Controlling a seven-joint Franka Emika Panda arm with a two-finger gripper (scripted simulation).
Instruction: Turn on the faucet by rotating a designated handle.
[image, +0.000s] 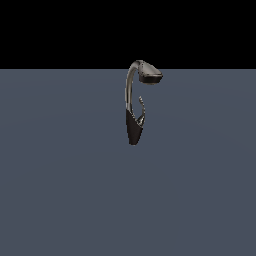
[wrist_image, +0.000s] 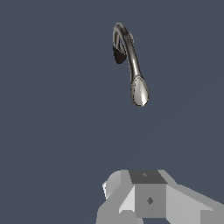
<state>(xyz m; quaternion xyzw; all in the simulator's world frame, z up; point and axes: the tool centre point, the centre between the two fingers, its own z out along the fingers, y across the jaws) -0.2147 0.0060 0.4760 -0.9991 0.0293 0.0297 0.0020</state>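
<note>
No writing shows on faucet, handle or pincer.

Exterior view looks level across the floor at the faucet, fairly distant. Wrist view looks down from above. Both share the faucet.

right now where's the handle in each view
Exterior view: the handle is a thin curved lever rising from the dark base, on the exterior view's right of the neck, below the spout head.
Wrist view: too small and blurred to pick out.
Shared landmark: the faucet's spout head.
</note>
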